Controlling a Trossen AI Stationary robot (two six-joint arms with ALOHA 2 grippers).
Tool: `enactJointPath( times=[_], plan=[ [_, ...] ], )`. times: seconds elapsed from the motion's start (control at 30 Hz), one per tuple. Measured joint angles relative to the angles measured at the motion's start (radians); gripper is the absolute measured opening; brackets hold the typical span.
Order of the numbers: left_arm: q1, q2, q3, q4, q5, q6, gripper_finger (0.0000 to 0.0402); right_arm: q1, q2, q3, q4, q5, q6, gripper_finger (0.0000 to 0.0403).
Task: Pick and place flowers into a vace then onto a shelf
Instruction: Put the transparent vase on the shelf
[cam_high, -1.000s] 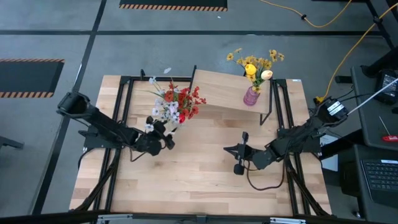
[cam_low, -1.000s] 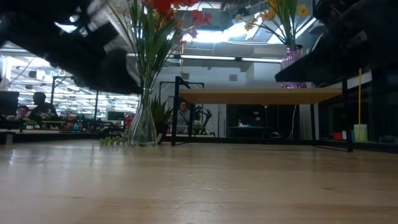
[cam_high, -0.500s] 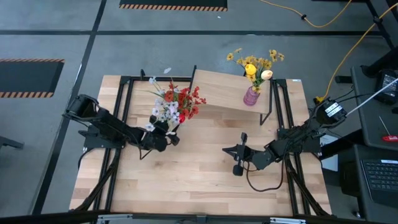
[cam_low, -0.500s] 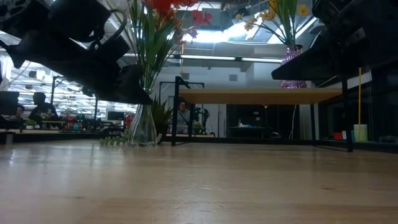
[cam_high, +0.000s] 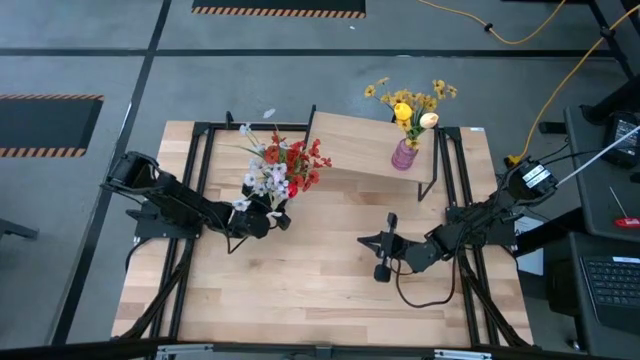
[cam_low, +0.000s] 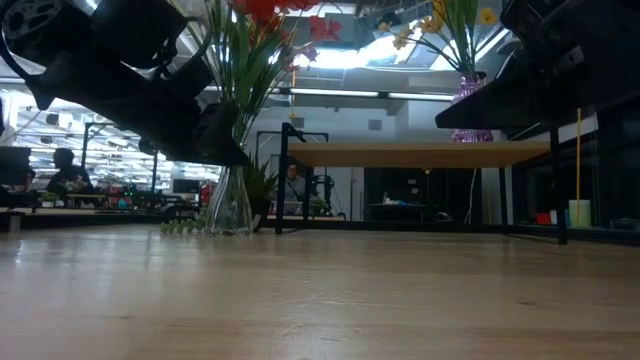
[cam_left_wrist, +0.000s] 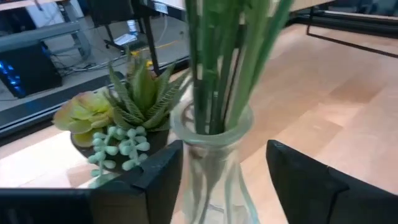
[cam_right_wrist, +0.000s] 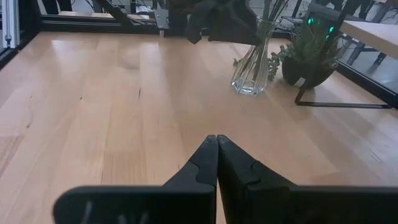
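Observation:
The flowers (cam_high: 282, 168), red and white blossoms on green stems (cam_left_wrist: 217, 62), stand in a clear glass vase (cam_left_wrist: 214, 155) whose base rests on the table left of the shelf (cam_high: 360, 150). My left gripper (cam_high: 268, 216) is open and reaches level from the table's left. In the left wrist view its two fingers stand on either side of the vase's neck. My right gripper (cam_high: 366, 241) hovers shut over the table's middle, right of the vase, with nothing in it. My left gripper has one finger (cam_left_wrist: 163, 177) close against the side of the vase's neck (cam_left_wrist: 186, 143), and I cannot tell whether it touches. The other finger (cam_left_wrist: 311, 186) stands clear of the glass.
A pink vase with yellow flowers (cam_high: 404, 152) stands on the shelf's right part. A small pot of green succulents (cam_left_wrist: 134, 106) sits right behind the glass vase. The shelf's black legs (cam_high: 432, 180) and the table's black frame rails (cam_high: 200, 150) stand nearby. Bare tabletop (cam_high: 310, 280) lies toward the near edge.
My left gripper has moved toward the glass vase, going a little toward the table's far edge and slightly down, and its open fingers now flank the vase's neck. The vase and flowers have stayed in place.

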Motion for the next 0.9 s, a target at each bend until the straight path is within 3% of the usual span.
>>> enactJointPath(
  times=[0.43, 0.9],
  plan=[
    [0.064, -0.002, 0.001, 0.063, 0.171, 0.073, 0.0122, -0.019, 0.0, 0.0, 0.0, 0.0, 0.003, 0.0006],
    [0.032, 0.0, 0.0, 0.122, 0.204, 0.179, 0.011, -0.019, 0.0, 0.0, 0.0, 0.0, 0.004, 0.0006]
  ],
)
